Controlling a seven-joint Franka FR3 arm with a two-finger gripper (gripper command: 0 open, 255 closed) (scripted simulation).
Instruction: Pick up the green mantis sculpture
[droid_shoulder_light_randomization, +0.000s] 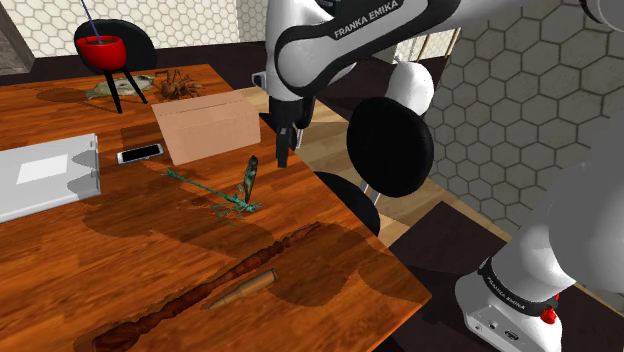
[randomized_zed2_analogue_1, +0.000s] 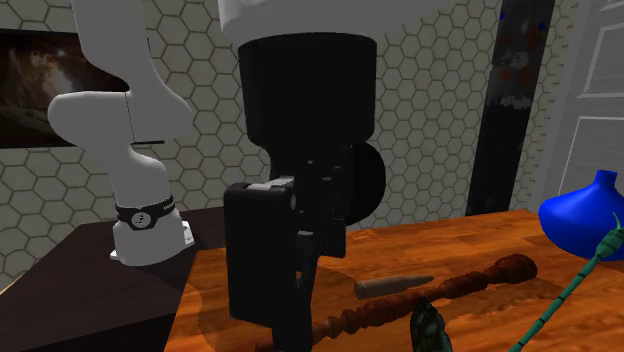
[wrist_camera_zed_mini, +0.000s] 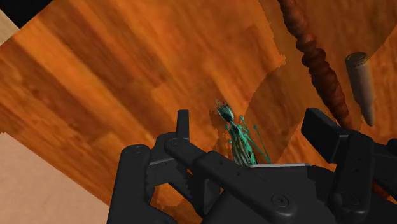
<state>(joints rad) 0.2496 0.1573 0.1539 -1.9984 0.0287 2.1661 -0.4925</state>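
Observation:
The green mantis sculpture lies on the wooden table, thin legs spread and one end raised. My gripper hangs just above it, toward the shoulder view's right, beside the cardboard box. In the wrist view the mantis stands on the table below the gap between my fingers, which are apart and do not touch it; the gripper is open. In the second exterior view the black hand hangs close to the camera, with the mantis's raised end low beside it.
A carved wooden rod and a bullet-shaped piece lie near the table's front edge. A phone, a flat grey device, a red bowl on a stand and a spider figure sit further back. A blue vase stands nearby.

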